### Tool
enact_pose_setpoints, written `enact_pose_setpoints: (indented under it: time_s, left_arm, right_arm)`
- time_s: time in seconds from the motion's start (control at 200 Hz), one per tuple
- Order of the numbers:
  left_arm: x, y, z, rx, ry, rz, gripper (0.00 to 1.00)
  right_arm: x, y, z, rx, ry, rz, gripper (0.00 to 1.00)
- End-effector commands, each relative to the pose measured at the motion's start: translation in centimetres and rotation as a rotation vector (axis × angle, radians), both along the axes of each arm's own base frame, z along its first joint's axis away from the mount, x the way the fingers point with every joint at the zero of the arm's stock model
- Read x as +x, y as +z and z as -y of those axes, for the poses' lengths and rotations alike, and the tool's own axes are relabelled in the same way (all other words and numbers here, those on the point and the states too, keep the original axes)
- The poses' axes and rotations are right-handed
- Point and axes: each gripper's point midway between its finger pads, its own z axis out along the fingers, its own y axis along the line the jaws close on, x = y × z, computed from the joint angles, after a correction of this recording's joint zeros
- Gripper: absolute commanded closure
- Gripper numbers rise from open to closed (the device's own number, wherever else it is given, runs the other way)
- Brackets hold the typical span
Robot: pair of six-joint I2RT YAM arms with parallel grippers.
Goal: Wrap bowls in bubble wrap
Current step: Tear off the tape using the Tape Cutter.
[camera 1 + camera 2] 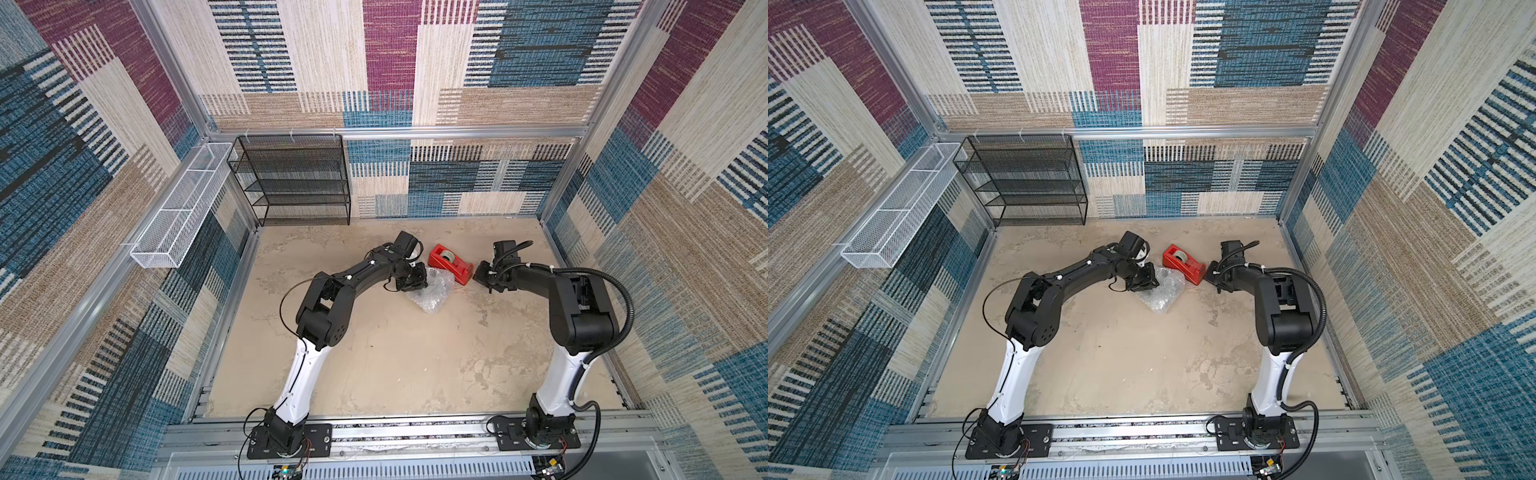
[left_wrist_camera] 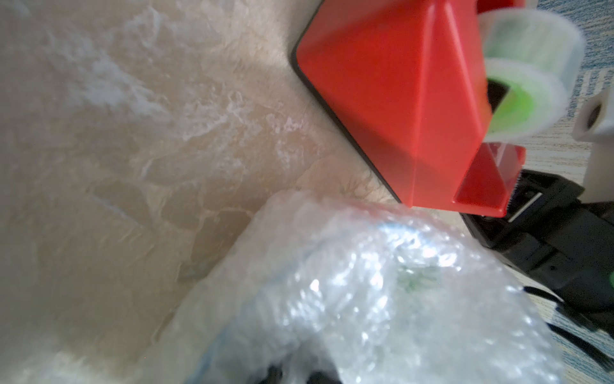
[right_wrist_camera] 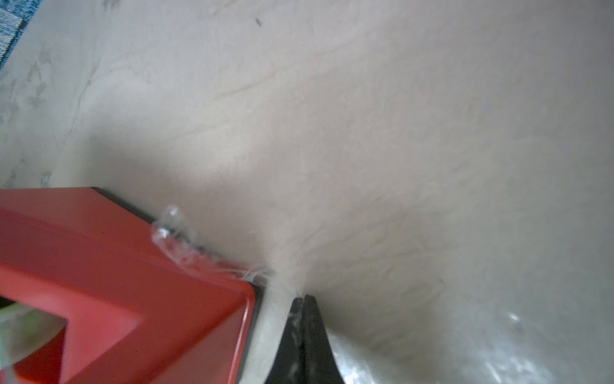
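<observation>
- The bowl (image 2: 412, 279), its green leaves a blur, sits bundled inside the bubble wrap (image 2: 332, 299), right at the left claw's tips.
- The left claw (image 1: 420, 284) is nearly closed on a gather of that crinkly, shiny sheet, probably pinning the fold for taping.
- Just past the bundle stands the red, wedge-shaped plastic tape dispenser (image 1: 451, 264).
- The right claw (image 3: 302, 319), pressed fully together beside its cutter end, pinches what looks like a clear tape strand (image 3: 212, 262).
- All rest on the mottled beige table (image 1: 395, 353).

both arms stretched forward, left claw (image 1: 417, 282) low, right claw (image 3: 302, 304) pinched shut
</observation>
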Motion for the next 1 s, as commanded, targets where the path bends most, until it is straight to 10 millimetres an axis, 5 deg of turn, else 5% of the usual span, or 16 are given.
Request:
enact_pose_setpoints:
  time_s: [0.0, 0.215, 0.551, 0.846, 0.992]
  left_arm:
    - [-0.6, -0.3, -0.7, 0.036, 0.007, -0.022, 0.83]
    - [-0.6, -0.2, -0.7, 0.038, 0.01, -0.022, 0.83]
    - [-0.6, -0.2, -0.6, 0.04, 0.005, -0.02, 0.83]
    - [-0.7, 0.0, -0.4, 0.037, 0.005, -0.019, 0.83]
    - [-0.7, -0.1, -0.4, 0.038, 0.006, -0.02, 0.83]
  right_arm:
    - [-4.2, -2.4, 2.4, -0.09, -0.045, -0.186, 1.0]
    - [-3.1, 0.6, 1.8, -0.007, -0.003, -0.112, 1.0]
    - [-6.1, 12.2, -5.4, 0.328, 0.286, 0.089, 1.0]
    - [-9.0, 15.6, -14.0, 0.494, 0.564, 0.141, 1.0]
    - [-9.0, 15.3, -14.6, 0.522, 0.561, 0.136, 1.0]
